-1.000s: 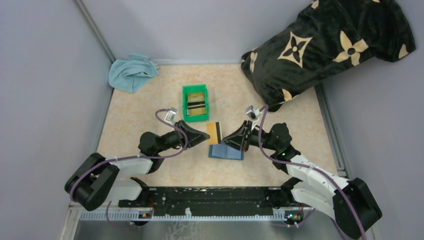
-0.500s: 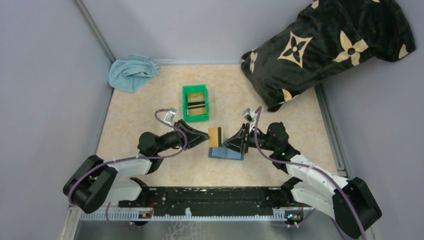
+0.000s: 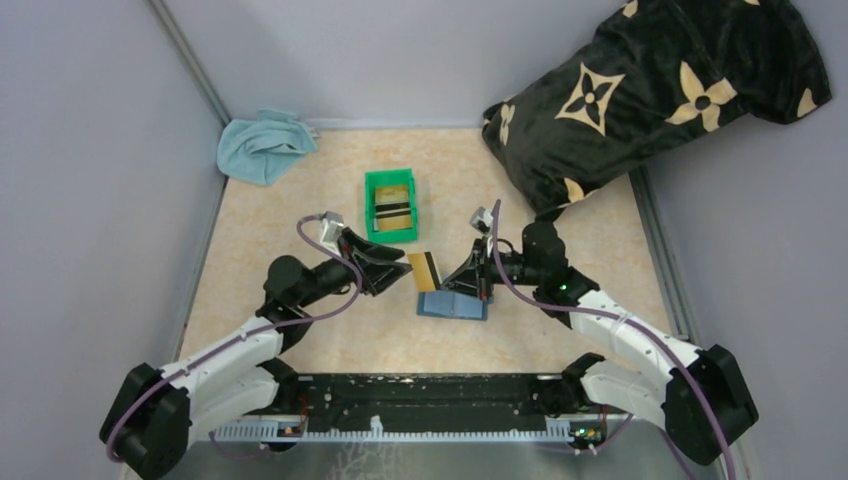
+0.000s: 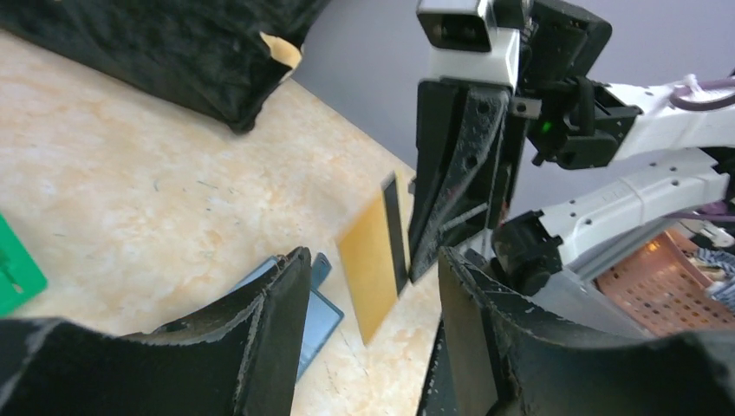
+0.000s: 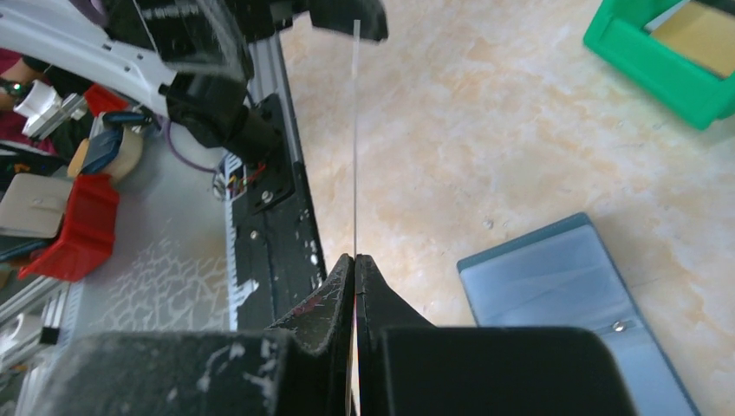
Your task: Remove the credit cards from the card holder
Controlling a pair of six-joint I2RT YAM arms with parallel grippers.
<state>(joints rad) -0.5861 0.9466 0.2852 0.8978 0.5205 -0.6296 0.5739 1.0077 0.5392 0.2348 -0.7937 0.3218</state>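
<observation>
Grey walls closed in a beige, marble-patterned table (image 3: 300, 240). A crumpled blue cloth (image 3: 263, 146) lay in its far left corner, and a black pillow with tan flower shapes (image 3: 650, 85) slumped over the far right corner. A green bin (image 3: 391, 206) stood near the middle of the table, slightly to the far side. Something flat and tan with a dark stripe lay inside it, seemingly another card.

The card holder (image 3: 453, 304) lay flat on the table, nearer the arms than the bin, with its lighter blue inner face up. The right wrist view showed a small snap on that face. No card could be made out in its slots.

The right gripper (image 5: 355, 260) hung well above the far edge of the card holder. Its two fingers were pressed together on one end of a tan card (image 3: 427, 270) with a black stripe, pinching it clear of the table. From the right wrist camera the card showed only as a thin line, edge on, running straight out from the fingertips. From above, it reached to the left, towards the other arm.

The left gripper (image 3: 400, 270) faced it from the left, fingers spread wide apart. In the left wrist view, the free end of the card sat in the gap between the two fingers (image 4: 277, 312), and neither finger visibly touched it. Whether the card's end lay level with those fingertips or just beyond them could not be told. The card holder showed on the table below and behind the left finger.
</observation>
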